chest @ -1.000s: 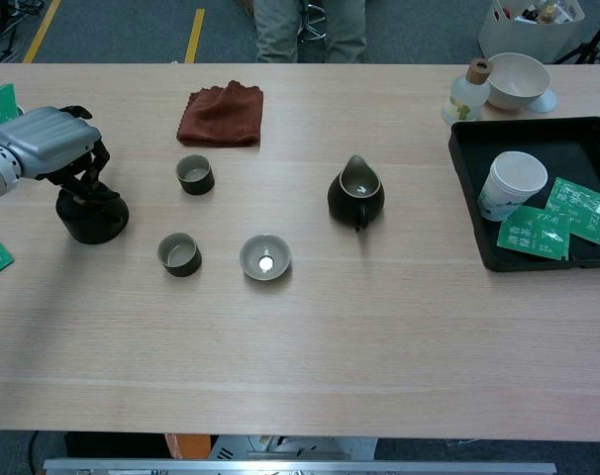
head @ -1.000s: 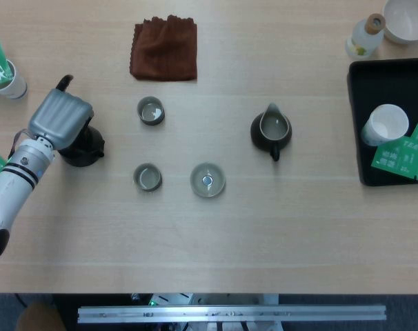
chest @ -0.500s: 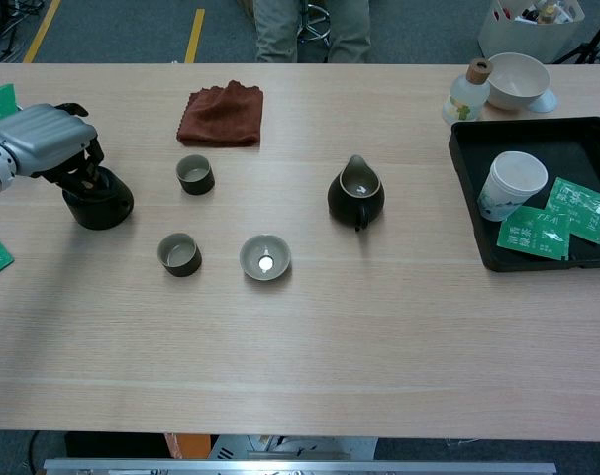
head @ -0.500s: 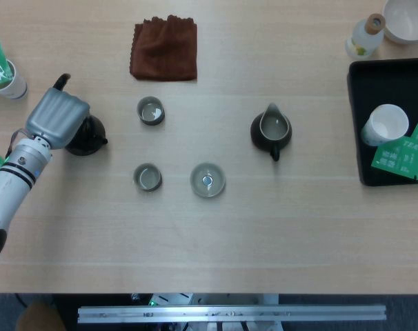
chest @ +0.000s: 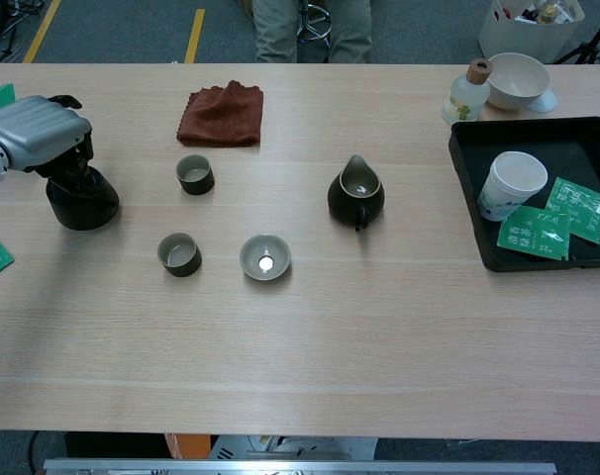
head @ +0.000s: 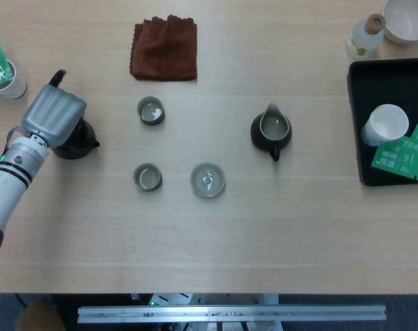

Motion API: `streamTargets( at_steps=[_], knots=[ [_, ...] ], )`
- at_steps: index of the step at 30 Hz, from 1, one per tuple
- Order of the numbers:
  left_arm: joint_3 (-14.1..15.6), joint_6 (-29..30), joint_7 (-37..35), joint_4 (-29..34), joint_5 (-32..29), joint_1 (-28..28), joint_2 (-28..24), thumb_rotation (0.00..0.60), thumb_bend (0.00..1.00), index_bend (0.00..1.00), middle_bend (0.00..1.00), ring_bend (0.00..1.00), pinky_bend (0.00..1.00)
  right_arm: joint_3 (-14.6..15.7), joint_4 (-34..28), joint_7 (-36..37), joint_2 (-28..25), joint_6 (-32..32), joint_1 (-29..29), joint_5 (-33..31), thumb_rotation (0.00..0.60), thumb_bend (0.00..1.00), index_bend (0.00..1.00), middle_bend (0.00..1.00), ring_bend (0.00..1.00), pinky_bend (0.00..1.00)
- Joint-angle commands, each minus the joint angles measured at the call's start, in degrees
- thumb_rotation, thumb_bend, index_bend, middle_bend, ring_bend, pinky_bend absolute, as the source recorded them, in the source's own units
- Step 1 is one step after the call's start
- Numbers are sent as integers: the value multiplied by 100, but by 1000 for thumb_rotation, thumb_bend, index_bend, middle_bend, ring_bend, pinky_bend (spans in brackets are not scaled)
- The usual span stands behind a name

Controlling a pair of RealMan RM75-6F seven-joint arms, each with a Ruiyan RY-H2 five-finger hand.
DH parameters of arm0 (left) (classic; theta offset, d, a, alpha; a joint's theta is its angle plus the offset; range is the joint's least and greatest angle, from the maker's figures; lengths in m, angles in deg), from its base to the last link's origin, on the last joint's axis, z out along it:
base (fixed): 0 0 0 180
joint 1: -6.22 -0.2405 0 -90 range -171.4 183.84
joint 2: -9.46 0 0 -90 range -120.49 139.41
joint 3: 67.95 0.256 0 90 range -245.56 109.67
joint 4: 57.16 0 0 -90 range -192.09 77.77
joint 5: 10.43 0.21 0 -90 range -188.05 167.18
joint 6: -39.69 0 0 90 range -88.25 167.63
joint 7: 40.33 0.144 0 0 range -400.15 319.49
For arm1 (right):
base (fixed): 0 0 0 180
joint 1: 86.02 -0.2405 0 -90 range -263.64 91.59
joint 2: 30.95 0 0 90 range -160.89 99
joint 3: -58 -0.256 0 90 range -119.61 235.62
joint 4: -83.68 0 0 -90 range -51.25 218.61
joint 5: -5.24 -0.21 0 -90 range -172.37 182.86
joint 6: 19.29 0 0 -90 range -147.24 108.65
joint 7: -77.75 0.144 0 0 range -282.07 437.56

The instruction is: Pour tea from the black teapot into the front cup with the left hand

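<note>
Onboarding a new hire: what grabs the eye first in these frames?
The grey left robot hand gripping the black teapot at the table's far left. Next, the dark pitcher mid-table, right of two small cups and an open bowl, and the black tray at right.

Pale wood-grain bench (chest: 379,327), smooth and matt with a faint sheen. Near its far edge, rust-brown cloth (head: 164,48), rough and napped. Left of the cloth, matt black teapot (chest: 81,201) under the smooth grey plastic-looking shell of the left hand (chest: 38,134). Between teapot and dark glazed pitcher (chest: 355,193), grey-green ceramic front cup (chest: 179,254), softly glossy. Right of the pitcher, matt black plastic tray (chest: 468,148) with white paper cup (chest: 509,184) and glossy green packets (chest: 552,223).
</note>
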Motion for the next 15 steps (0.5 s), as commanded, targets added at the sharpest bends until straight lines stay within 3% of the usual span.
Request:
streamTargets(
  at_steps=[1, 3, 6, 13, 15],
  knots=[
    [-4, 39, 158, 145, -81, -1, -106, 432, 218, 944, 1000, 818, 94, 1, 3, 3, 6, 4, -4, 6, 600, 0, 211, 174, 0, 0],
    [-25, 105, 247, 264, -148, -17, -166, 443, 218, 945, 1000, 819, 94, -1, 3, 2, 14, 13, -13, 13, 600, 0, 211, 174, 0, 0],
    [-84, 268, 299, 413, -240, -68, -213, 357, 218, 945, 1000, 824, 94, 2, 3, 3, 24, 25, -24, 26, 600, 0, 211, 174, 0, 0],
    [-189, 520, 357, 591, -445, -168, -253, 509, 218, 946, 1000, 825, 94, 4, 1, -2, 30, 34, -31, 28, 600, 0, 211, 174, 0, 0],
    [-208, 520, 358, 648, -525, -179, -282, 414, 218, 946, 1000, 825, 94, 5, 1, -6, 32, 36, -32, 26, 600, 0, 211, 174, 0, 0]
  ],
)
